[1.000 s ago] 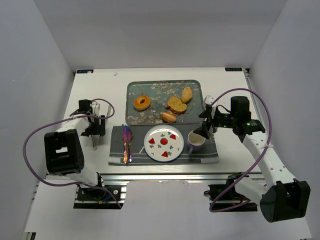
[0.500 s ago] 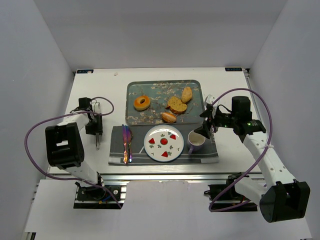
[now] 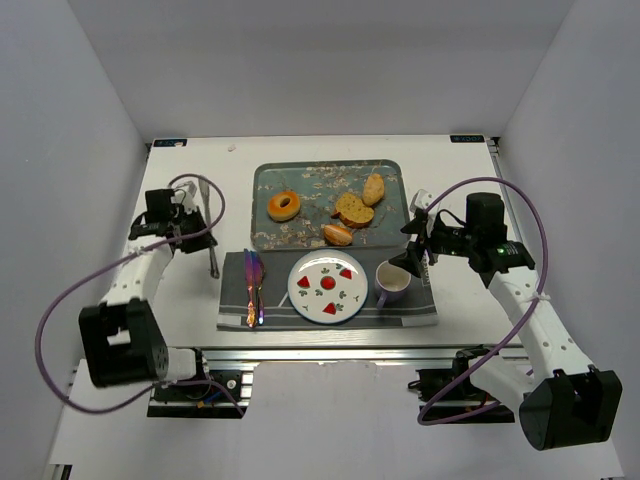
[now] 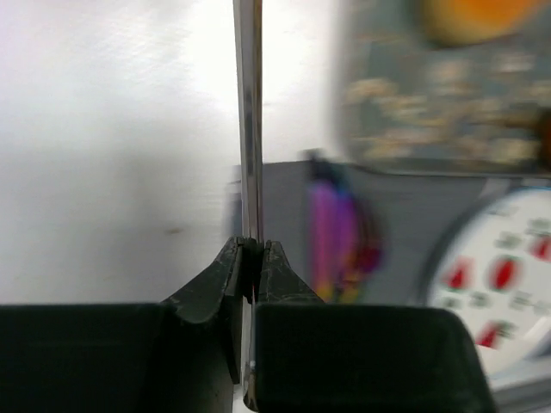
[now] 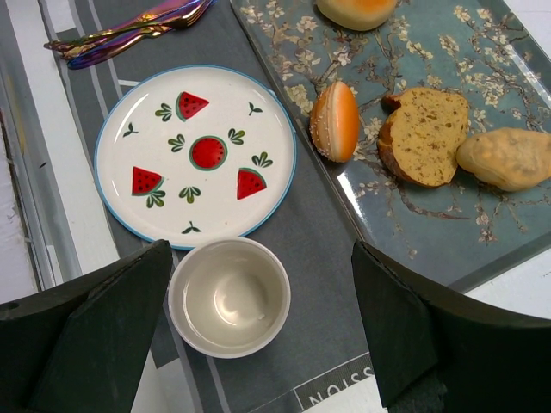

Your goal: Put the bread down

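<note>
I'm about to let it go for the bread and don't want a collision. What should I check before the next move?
1. Right gripper open and empty: ok.
2. Plate bare to receive bread: ok.
3. Bread slice uncovered on the tray: ok.
4. Room for fingers around the slice: cannot tell; the bun and the roll sit close on either side.
5. Left gripper free: not ok, shut on a thin metal utensil.
6. Cup out of the way: not ok, it stands just below the right gripper, beside the plate.
</note>
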